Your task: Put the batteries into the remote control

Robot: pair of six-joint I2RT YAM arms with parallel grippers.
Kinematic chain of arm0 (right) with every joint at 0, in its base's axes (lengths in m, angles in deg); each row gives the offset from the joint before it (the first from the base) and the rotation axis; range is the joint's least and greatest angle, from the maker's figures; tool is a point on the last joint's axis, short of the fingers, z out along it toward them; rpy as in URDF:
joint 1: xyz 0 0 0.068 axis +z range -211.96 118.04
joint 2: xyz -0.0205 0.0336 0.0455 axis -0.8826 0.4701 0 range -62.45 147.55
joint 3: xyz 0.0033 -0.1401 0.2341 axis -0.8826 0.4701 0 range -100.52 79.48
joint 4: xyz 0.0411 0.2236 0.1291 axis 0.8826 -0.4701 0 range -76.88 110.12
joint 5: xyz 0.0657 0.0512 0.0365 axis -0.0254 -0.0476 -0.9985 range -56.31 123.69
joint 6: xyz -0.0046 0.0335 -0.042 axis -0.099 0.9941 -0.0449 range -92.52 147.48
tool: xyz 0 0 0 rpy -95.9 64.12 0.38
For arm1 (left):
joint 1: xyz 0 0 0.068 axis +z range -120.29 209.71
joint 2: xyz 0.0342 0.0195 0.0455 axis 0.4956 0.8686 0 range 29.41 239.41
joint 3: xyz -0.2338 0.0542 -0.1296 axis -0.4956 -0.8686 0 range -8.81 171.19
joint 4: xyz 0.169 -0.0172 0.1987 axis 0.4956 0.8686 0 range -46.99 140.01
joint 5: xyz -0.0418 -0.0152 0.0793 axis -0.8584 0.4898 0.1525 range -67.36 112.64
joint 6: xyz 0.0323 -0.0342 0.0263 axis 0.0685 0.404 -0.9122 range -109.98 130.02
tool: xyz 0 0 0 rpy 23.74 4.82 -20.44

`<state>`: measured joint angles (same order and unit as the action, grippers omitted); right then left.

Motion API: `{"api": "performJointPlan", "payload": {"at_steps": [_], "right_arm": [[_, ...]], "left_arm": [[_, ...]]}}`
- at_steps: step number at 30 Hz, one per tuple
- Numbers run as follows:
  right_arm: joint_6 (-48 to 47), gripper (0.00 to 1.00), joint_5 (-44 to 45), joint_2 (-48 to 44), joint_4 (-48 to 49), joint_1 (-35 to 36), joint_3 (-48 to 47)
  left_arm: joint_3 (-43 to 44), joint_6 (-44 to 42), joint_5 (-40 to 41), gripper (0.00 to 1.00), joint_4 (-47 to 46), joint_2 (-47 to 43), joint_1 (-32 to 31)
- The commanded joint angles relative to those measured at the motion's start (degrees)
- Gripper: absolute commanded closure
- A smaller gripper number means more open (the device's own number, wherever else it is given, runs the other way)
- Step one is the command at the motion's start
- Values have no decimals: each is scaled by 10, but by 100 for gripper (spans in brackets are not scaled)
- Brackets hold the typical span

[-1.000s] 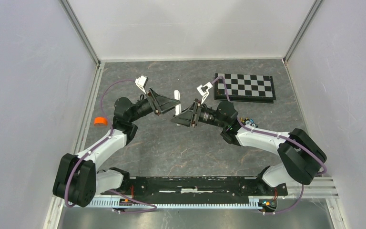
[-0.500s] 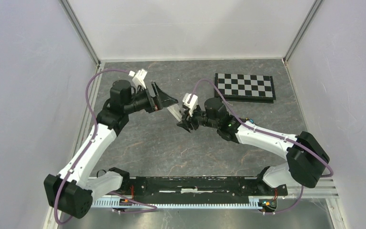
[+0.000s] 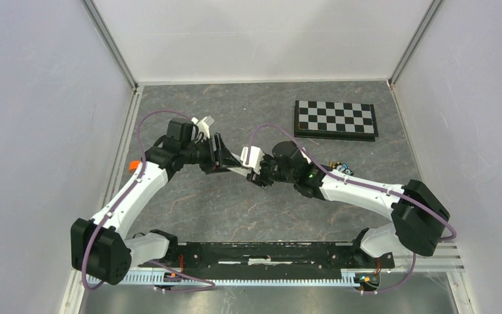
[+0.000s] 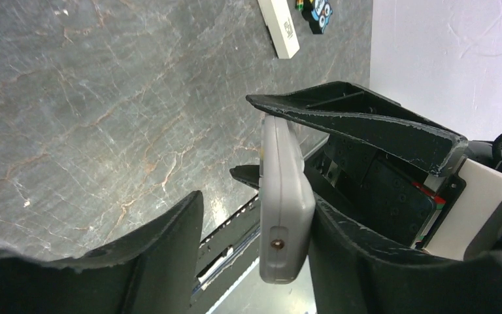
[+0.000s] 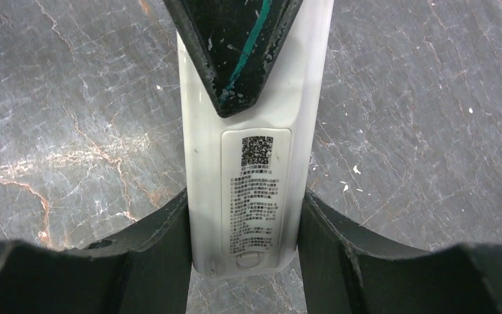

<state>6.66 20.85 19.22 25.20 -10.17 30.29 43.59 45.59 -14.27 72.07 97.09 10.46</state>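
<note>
The remote control [image 5: 255, 190] is held up over the table [image 3: 235, 216], in the middle of the top view, between the two claws. The right gripper [image 5: 244, 196] is clamped on it. In the right wrist view its two black fingers [image 5: 163, 248] press on the long sides of the white body at the lower part of the frame.

The back of the remote faces this camera. On it there is a rounded label with a QR code at the top. Under the code there are many lines of very small print, but I cannot read them and I see no brand name. One black finger with a green-blue stripe lies over the upper part of the back.

The left gripper [image 3: 221, 154] has its jaws apart, with the remote between them. In the left wrist view the remote is seen from its thin grey edge in the centre. The finger at the lower right is against it, and the finger at the lower left stands apart, with the table showing in the gap.

At the top of that view a white bar [image 4: 279, 26] lies on the table with a small dark code on it, not readable.

The batteries [image 3: 340, 167] seem to be the small coloured pieces on the table just beside the right forearm, too small to read. A checkered board [image 3: 334, 120] lies at the upper right.
</note>
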Motion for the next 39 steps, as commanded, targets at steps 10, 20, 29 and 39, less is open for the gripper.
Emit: {"api": "performJointPlan", "payload": {"at_steps": [10, 20, 29, 39], "right_arm": [[-3, 44, 5, 3, 26, 5, -22], [512, 25, 12, -59, 84, -78, 89], [711, 57, -25, 22, 183, -81, 139], [735, 62, -25, 86, 247, -82, 143]], "left_arm": [[-61, 55, -41, 98, -108, 1, 2], [-233, 87, 85, 98, -344, -26, -18], [-303, 147, 122, 98, -435, 21, -43], [-331, 149, 137, 98, -404, -4, -43]]}}
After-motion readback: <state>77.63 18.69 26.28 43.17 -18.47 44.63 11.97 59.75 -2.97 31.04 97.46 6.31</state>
